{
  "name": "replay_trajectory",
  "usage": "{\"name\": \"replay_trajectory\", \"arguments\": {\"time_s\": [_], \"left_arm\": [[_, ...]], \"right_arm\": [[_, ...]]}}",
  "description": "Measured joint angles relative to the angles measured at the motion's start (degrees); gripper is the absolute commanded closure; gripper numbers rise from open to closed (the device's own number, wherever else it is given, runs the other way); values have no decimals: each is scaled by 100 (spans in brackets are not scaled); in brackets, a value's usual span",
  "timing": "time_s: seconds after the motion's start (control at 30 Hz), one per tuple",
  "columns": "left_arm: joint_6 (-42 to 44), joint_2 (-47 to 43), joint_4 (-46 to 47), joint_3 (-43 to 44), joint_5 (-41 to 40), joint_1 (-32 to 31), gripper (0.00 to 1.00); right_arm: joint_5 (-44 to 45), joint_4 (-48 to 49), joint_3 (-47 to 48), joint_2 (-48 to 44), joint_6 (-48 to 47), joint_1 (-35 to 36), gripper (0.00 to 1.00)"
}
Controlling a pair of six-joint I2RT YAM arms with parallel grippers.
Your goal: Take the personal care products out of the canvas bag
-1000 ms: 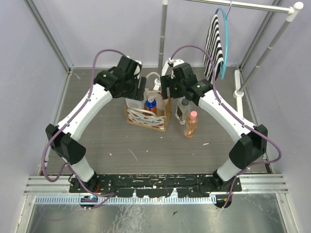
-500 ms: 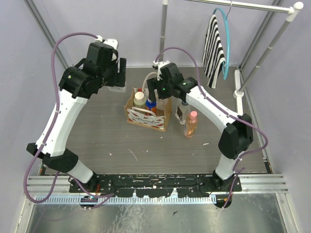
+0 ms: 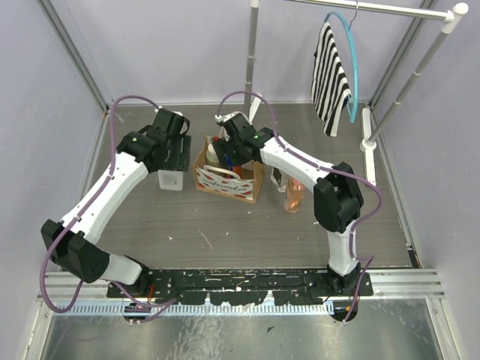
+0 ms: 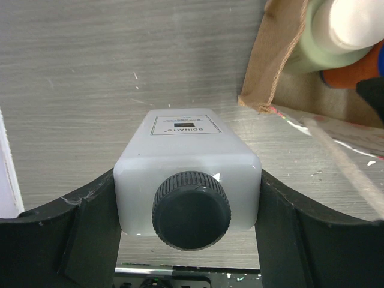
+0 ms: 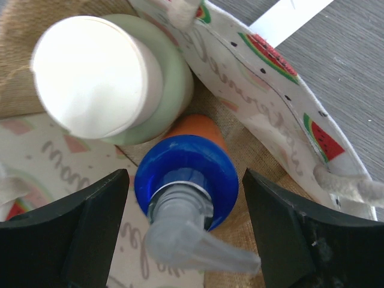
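Note:
The canvas bag (image 3: 225,178) stands mid-table, with a white panel printed in red. My left gripper (image 3: 172,156) is shut on the white squarish bottle with a black cap (image 3: 170,181), which hangs above the table left of the bag. In the left wrist view the fingers (image 4: 90,228) press both sides of that bottle (image 4: 186,144), and the bag's corner (image 4: 273,60) is at upper right. My right gripper (image 3: 231,150) is open above the bag. Its jaws stand apart either side of a blue-capped pump bottle (image 5: 180,171), next to a green, white-capped bottle (image 5: 102,78). An orange, pink-capped bottle (image 3: 295,193) and a dark one (image 3: 277,177) stand right of the bag.
A black-and-white striped cloth (image 3: 330,71) hangs on a blue hanger from a rail at the back right. The rail's slanted pole (image 3: 401,97) and an upright pole (image 3: 252,52) rise at the back. Purple walls close in both sides.
My left arm carried the white bottle left, away from the bag. My right gripper moved left to above the bag's opening.

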Motion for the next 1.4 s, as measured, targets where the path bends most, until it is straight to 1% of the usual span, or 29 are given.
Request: {"name": "replay_trajectory", "arguments": {"time_s": [0.07,0.23,0.33,0.5,0.6,0.63,0.7,0.8,0.83,0.9,0.93,1.0,1.03,1.17,1.27,1.4], "left_arm": [[-90,-50,175,-282,37,4,55],[-247,-186,566,-667,63,9,56],[-358,-254,846,-903,107,9,58],[-586,-310,1257,-1491,170,9,57],[-717,-310,1373,-1827,190,9,55],[-756,-310,1379,-1904,188,9,53],[-820,-321,1410,-1967,173,9,43],[-942,-350,1567,-2048,155,9,32],[-981,-361,1622,-2081,153,9,25],[-1075,-424,1733,-2175,175,9,15],[-1126,-468,1768,-2225,186,11,14],[-1198,-540,1790,-2295,188,13,3],[-1222,-573,1786,-2310,184,13,1],[-1272,-850,1749,-2343,94,13,1],[-1263,-1414,1720,-2334,-15,13,1],[-1228,-1803,1558,-2070,-74,13,1]], "right_arm": [[83,33,-24,76,-7,0,19],[201,275,-227,96,-17,0,32],[240,433,-271,96,-31,2,34],[256,564,-323,96,-59,17,53],[264,603,-337,94,-74,17,56],[271,608,-341,87,-74,17,56],[280,610,-356,66,-74,17,57],[341,533,-354,-2,-81,17,57],[369,466,-345,-42,-83,17,57],[448,280,-278,-166,-87,17,57],[492,192,-223,-243,-101,17,57],[625,57,-83,-415,-131,17,58],[723,7,15,-560,-157,17,57],[1139,-22,332,-1152,-232,9,58],[1478,-13,564,-1574,-293,-55,57],[1670,46,769,-1803,-297,-420,57]]}}
